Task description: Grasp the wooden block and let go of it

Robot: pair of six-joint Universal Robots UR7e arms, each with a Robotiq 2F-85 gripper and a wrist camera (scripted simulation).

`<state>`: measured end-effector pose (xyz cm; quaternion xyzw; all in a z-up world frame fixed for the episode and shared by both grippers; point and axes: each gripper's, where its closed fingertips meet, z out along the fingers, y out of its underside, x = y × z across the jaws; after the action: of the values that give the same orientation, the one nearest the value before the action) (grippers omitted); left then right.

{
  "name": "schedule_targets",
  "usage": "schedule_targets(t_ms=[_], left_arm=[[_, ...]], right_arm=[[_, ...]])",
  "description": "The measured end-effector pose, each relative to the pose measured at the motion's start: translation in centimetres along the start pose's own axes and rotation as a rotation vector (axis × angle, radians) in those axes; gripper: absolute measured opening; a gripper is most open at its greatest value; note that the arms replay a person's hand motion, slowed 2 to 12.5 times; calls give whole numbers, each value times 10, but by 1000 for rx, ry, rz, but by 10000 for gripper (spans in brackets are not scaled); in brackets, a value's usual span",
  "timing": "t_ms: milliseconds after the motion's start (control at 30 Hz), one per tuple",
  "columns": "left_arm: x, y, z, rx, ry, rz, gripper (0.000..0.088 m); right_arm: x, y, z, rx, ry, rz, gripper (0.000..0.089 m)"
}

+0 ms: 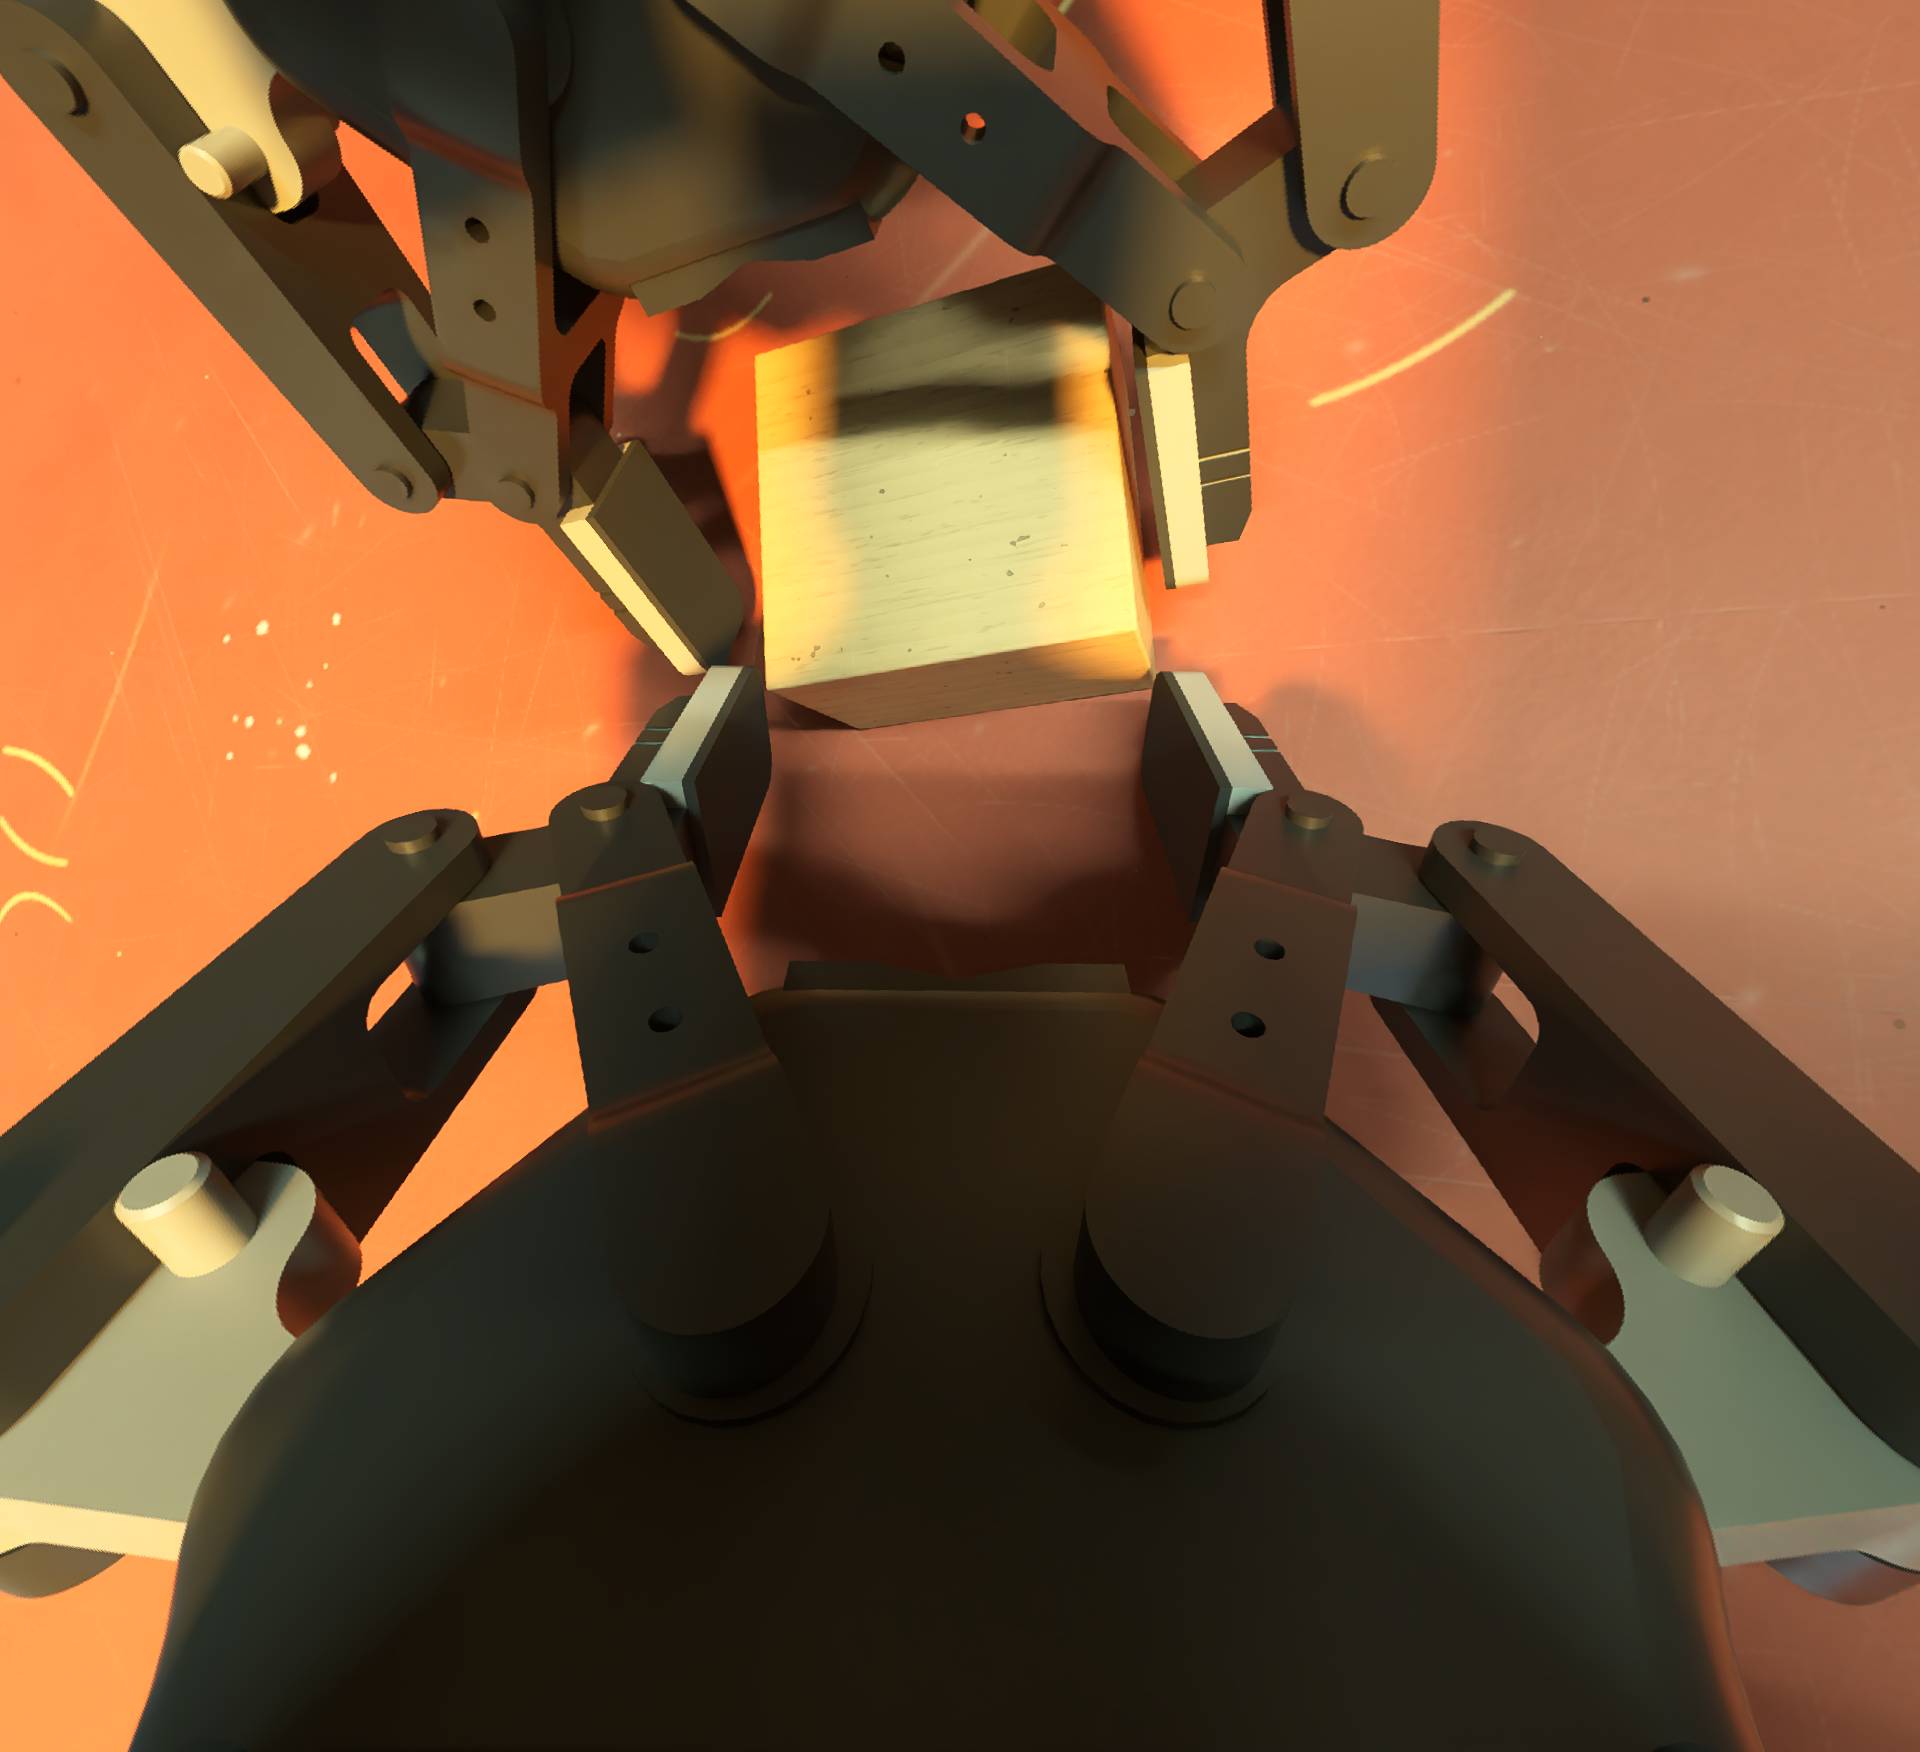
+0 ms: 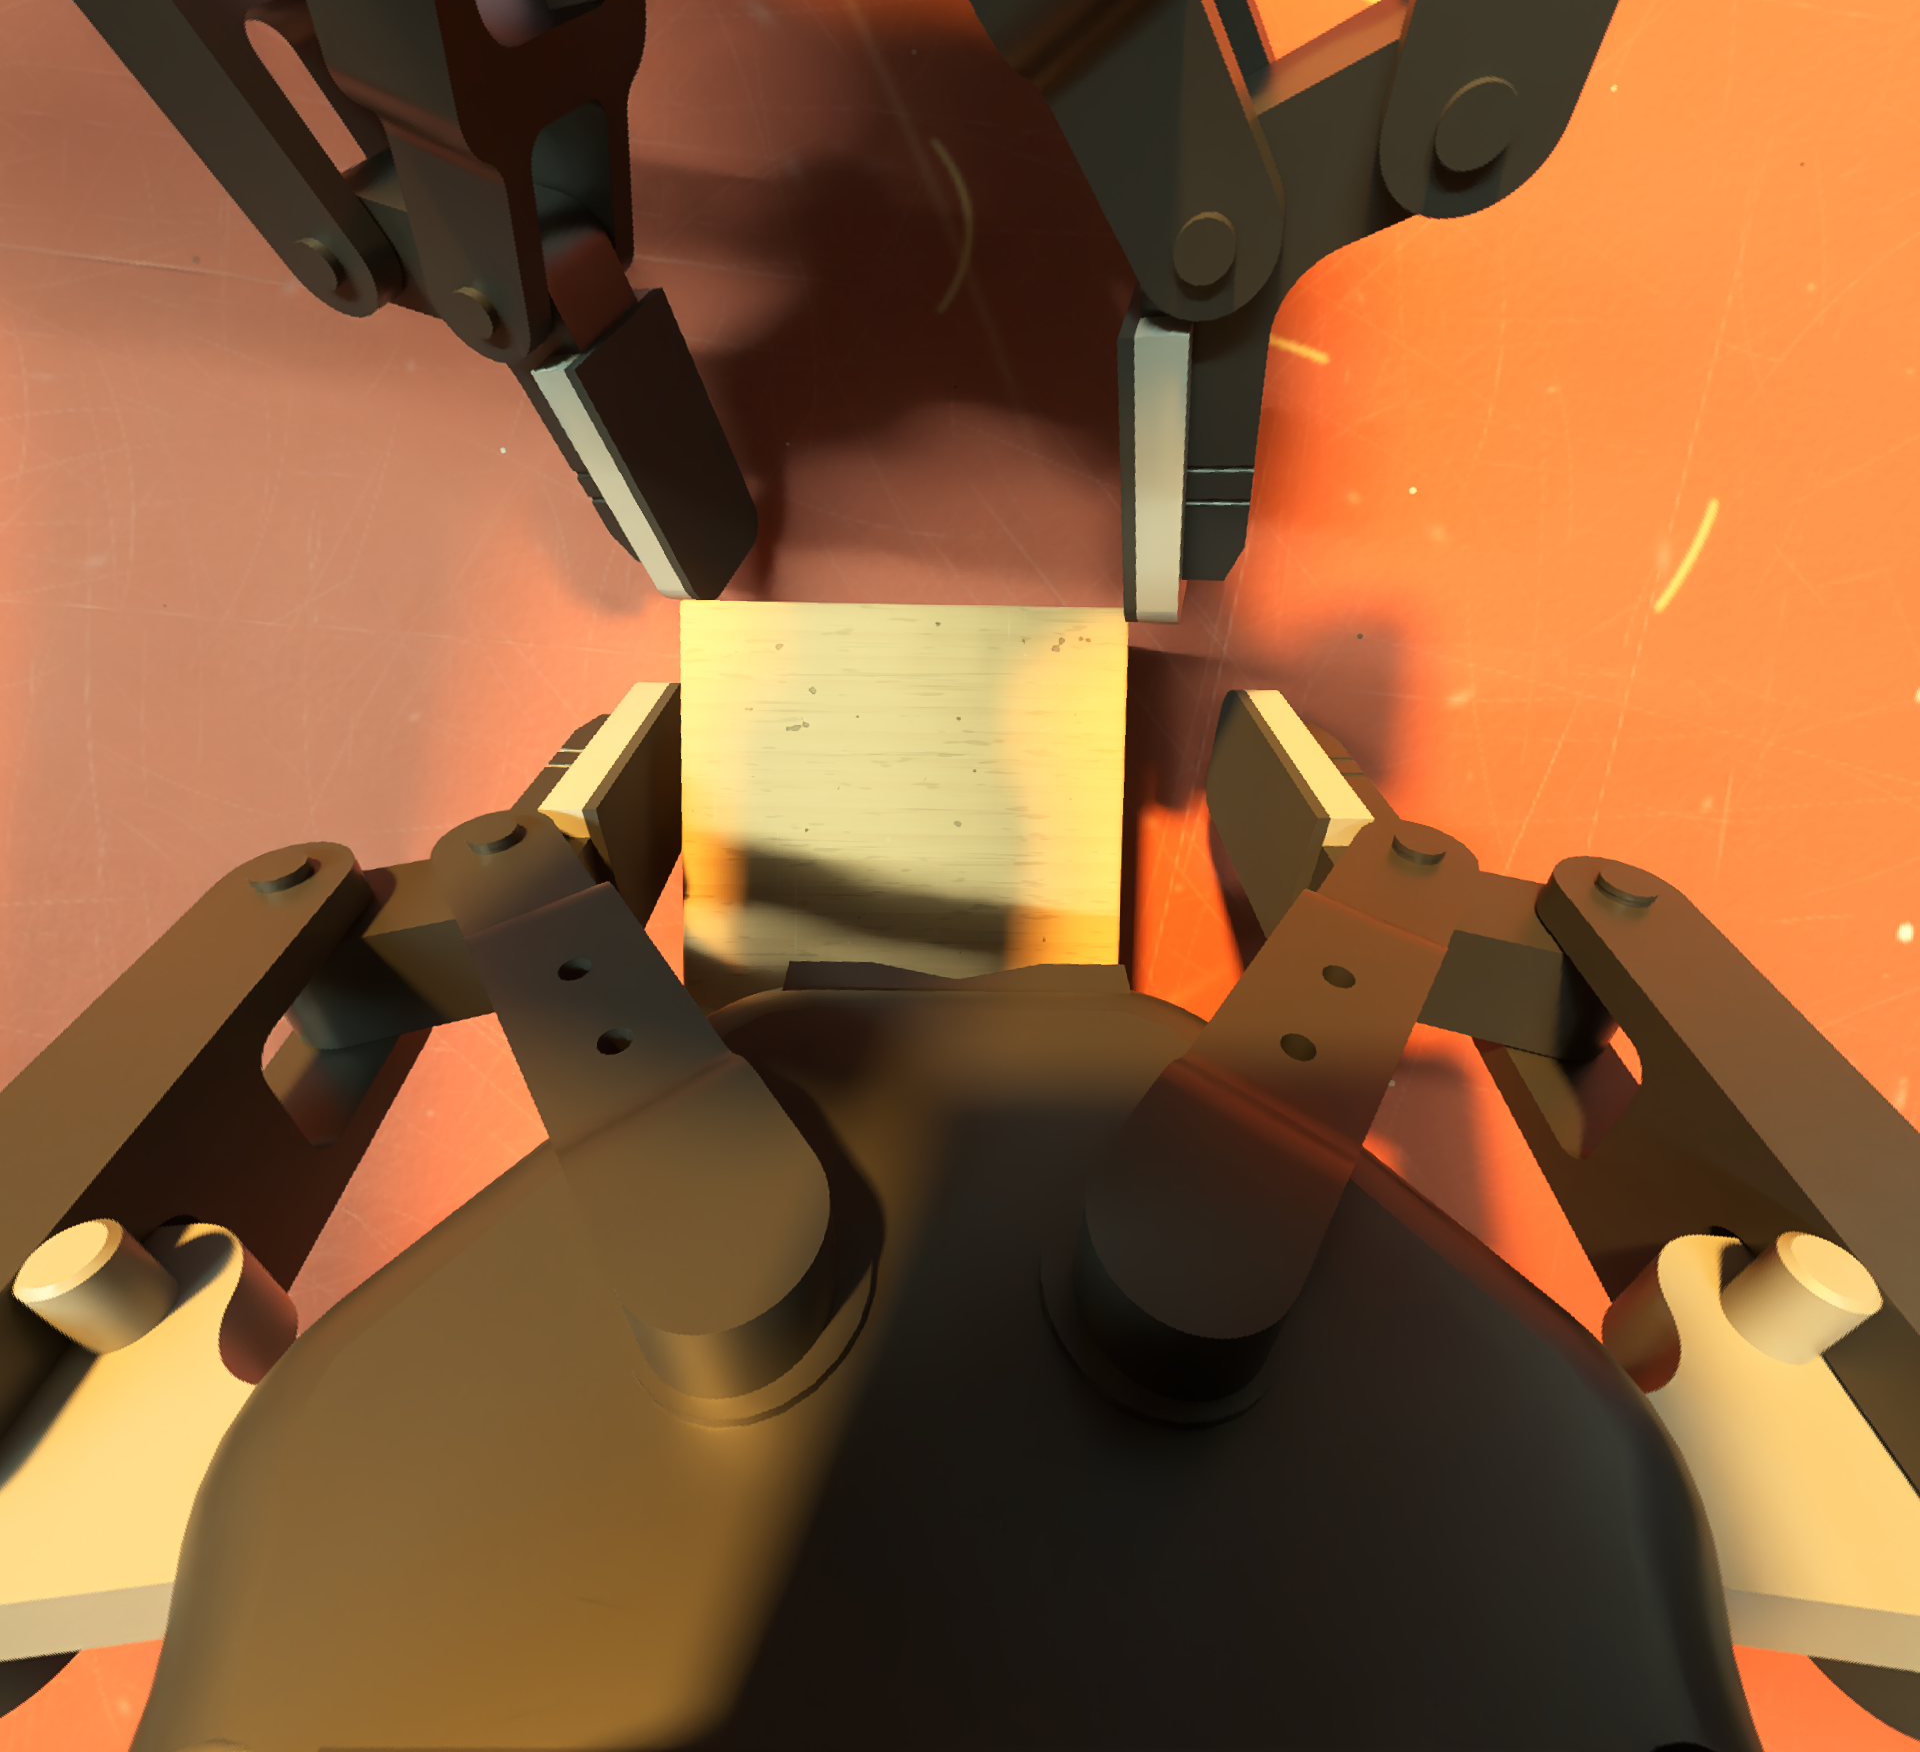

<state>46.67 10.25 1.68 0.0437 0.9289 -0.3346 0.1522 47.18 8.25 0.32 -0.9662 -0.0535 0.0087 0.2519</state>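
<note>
While both grippers gape, only the right gripper visibly straddles the wooden block.

A scratched orange surface fills the background, lit warmly, with dark shadows across it.

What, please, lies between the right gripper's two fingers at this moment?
The wooden block sits between the right gripper fingers in the right wrist view; one finger touches it, the other stands apart.
</note>
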Motion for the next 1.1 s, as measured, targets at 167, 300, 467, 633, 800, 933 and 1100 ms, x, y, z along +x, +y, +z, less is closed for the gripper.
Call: schedule_targets(t_ms=[167, 300, 467, 633, 800, 933, 1100], left_arm=[[0, 0, 0, 2, -3, -1, 641], [0, 0, 0, 3, -6, -1, 643], [-1, -1, 1, 6, -9, -6, 645], [-1, -1, 1, 6, -13, -9, 650], [0, -3, 1, 7, -13, -10, 674], [0, -3, 2, 3, -11, -11, 675], [1, -4, 2, 5, -11, -11, 675]], right_arm=[[1, 0, 0, 23, -1, -6, 820], [1, 0, 0, 26, -5, -18, 812], [2, 0, -1, 23, -8, -24, 809], [1, 0, -1, 16, 0, -26, 807], [0, 1, -2, 14, 2, -30, 803], [-1, 1, -2, 14, 4, -26, 801], [-2, 2, -3, 17, 7, -25, 801]])
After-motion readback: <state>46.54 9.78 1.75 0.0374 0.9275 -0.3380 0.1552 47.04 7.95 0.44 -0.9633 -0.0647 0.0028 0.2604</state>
